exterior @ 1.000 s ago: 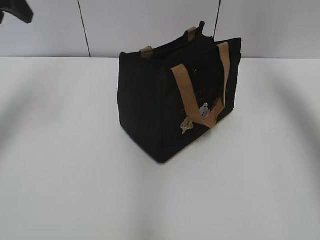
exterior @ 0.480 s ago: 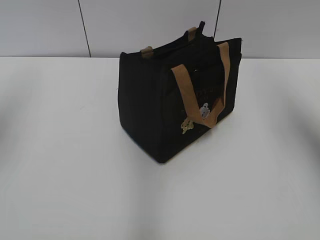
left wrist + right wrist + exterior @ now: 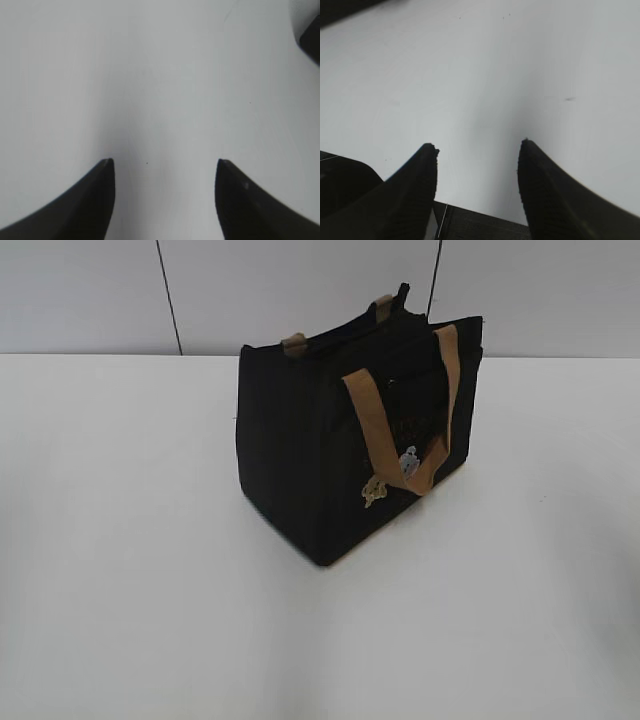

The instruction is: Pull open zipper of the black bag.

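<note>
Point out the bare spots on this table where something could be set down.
The white table is bare left of the black bag, across the whole front edge, and on a narrower strip to its right. Only the gap between bag and back wall is tight.

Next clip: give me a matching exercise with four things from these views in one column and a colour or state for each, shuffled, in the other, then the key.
Things:
1. black bag
2. strap handles
3. left hand
4. table

Colour or state:
A. white
B. open, nothing between its fingers
C. tan
D. standing upright on the table

Pairs: 1-D, 2-C, 3-B, 4-A
</note>
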`<action>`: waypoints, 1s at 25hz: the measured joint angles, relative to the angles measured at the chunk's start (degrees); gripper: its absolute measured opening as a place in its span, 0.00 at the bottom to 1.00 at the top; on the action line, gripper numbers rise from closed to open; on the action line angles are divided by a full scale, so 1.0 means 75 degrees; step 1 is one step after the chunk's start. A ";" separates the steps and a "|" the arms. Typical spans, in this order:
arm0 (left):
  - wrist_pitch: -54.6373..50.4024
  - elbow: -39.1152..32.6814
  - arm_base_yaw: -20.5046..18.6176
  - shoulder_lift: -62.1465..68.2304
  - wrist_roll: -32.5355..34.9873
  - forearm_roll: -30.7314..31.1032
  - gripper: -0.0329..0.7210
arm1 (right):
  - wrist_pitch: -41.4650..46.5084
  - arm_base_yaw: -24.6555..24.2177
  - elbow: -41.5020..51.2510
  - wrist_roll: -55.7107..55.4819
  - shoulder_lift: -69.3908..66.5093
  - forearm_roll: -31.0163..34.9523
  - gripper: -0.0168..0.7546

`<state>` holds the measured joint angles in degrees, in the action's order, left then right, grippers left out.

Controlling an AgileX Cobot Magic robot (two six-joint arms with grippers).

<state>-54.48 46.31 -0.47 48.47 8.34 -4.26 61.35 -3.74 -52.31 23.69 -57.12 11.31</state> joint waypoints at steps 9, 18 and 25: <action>-0.0335 -0.1438 0.0000 -0.3228 0.0069 -0.0306 0.67 | -0.0420 0.0000 0.2652 -0.0031 0.2545 0.0077 0.54; -0.0914 -0.1958 0.0000 -0.5308 0.0394 -0.0788 0.67 | -0.0211 0.0000 0.3164 -0.0039 0.4443 0.0206 0.54; -0.0948 -0.1958 0.0000 -0.6295 0.0397 -0.0750 0.62 | 0.0213 0.0000 0.3350 0.0001 0.6062 0.0245 0.54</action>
<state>-61.59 31.62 -0.47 1.25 11.32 -9.89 62.95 -3.74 -27.19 23.70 -11.66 13.14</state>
